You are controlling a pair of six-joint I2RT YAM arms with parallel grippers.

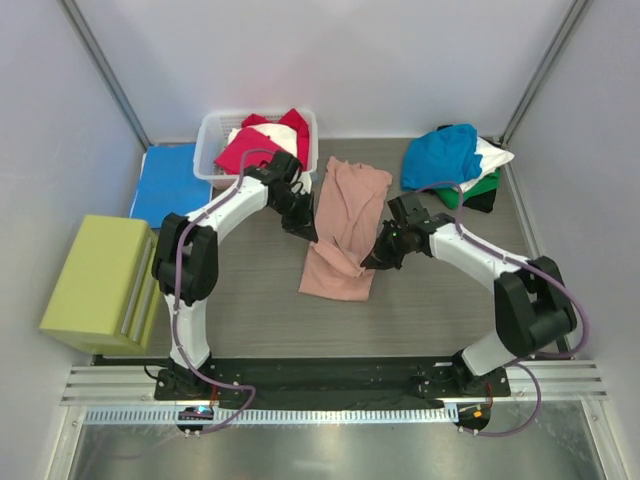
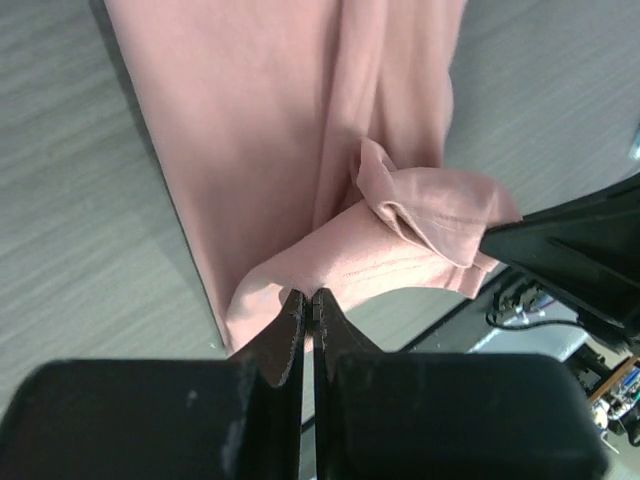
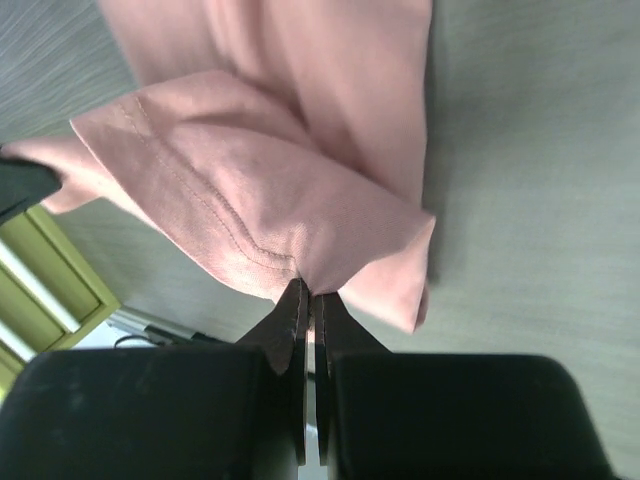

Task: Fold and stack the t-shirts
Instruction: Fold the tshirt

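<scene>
Surroundings of the dusty-pink cloth t-shirt (image 1: 350, 200), which lies lengthwise mid-table: a white plastic basket (image 1: 205, 150) holding a magenta tee (image 1: 240, 152) beyond its far-left corner, a pile of teal-blue, white and green tees (image 1: 455, 160) to its far right, and a flat blue folder (image 1: 170, 185) and yellow-green box (image 1: 100, 285) to its left. The left gripper (image 1: 303, 228) reaches in at its left edge, the right gripper (image 1: 375, 258) at its right. Each is pinched tight on a raised fold of the pink cloth.

The grey desk (image 1: 420, 310) carries a pink tee (image 1: 345, 215) lying between the left claw (image 1: 305, 232) and right claw (image 1: 372, 262), a basket (image 1: 207, 150) and folder (image 1: 168, 185) beyond the left claw, and a tee pile (image 1: 445, 155) beyond the right claw.
</scene>
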